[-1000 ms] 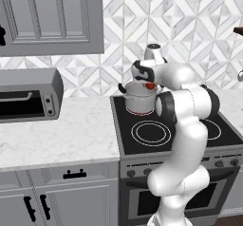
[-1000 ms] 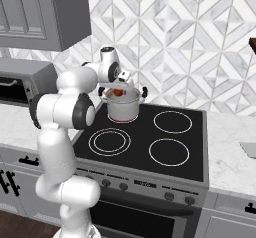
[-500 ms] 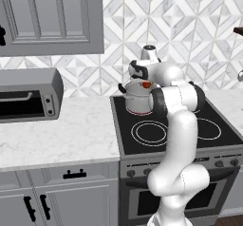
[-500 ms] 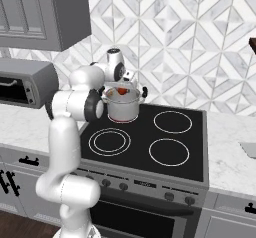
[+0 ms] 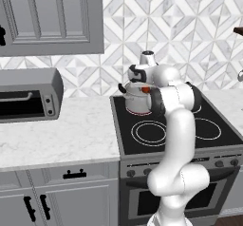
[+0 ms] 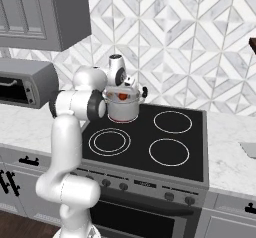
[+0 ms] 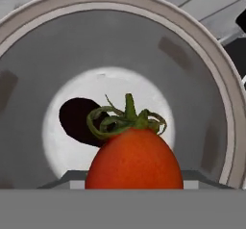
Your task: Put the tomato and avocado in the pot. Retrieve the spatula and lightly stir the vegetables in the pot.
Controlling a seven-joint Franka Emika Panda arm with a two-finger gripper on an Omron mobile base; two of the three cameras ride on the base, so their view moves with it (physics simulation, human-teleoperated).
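Stovetop holds the pot (image 6: 123,107); a tomato (image 7: 134,160) above it hides the gripper's (image 6: 123,95) jaws, grip unclear.

Pot (image 6: 123,108): small shiny steel cylinder; upright on the stove's rear-left burner; black side handles; open top; in the hand view its wall (image 7: 202,93) rings a pale bright floor

Tomato (image 7: 134,157): red, smooth, with a green curled stem on top; seen from the hand view directly above the pot's opening, in front of its floor; a red spot at the pot's mouth (image 6: 122,96) from the right base view

Dark oval shape (image 7: 79,120): lies on the pot floor, behind the tomato's stem; identity unclear
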